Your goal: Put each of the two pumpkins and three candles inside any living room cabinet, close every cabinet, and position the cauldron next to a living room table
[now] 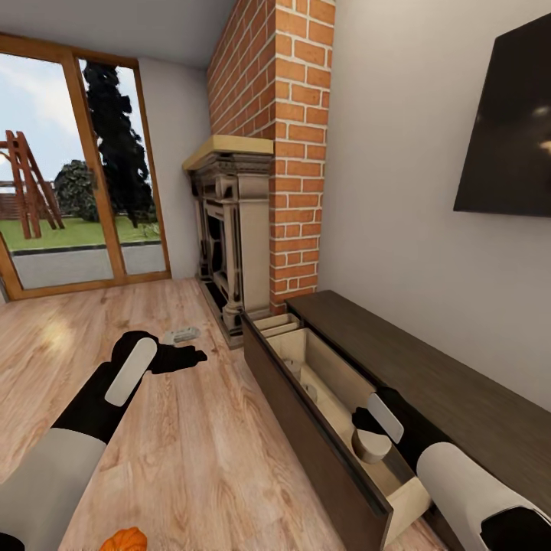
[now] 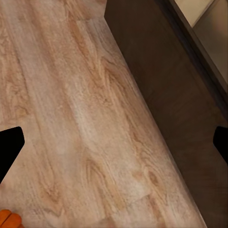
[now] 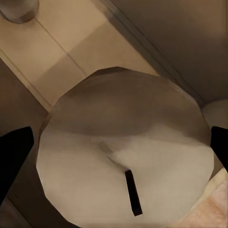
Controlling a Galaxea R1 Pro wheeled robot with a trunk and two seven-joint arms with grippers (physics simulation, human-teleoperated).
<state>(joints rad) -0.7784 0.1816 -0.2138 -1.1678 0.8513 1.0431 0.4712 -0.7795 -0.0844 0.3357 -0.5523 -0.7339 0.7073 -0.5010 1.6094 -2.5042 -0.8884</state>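
Note:
The dark-brown cabinet (image 1: 428, 367) runs along the right wall with one drawer (image 1: 306, 413) pulled out. Inside the drawer a pale round candle (image 1: 372, 445) stands upright, its wick (image 3: 133, 192) facing the right wrist camera. My right gripper (image 1: 367, 422) holds it, fingers (image 3: 13, 159) closed on either side of the candle (image 3: 123, 152). Another candle (image 3: 18, 10) stands farther along the drawer. My left gripper (image 1: 191, 357) is open over bare floor. One orange pumpkin (image 1: 122, 540) lies on the floor by my left arm. The cauldron and table are out of view.
A brick chimney with a stone fireplace (image 1: 229, 245) stands beyond the cabinet's far end. A small grey object (image 1: 184, 334) lies on the floor before it. A dark television (image 1: 513, 130) hangs over the cabinet. Glass doors (image 1: 76, 176) fill the far left wall. Wood floor (image 2: 80, 123) spreads left of the drawer front (image 2: 180, 90).

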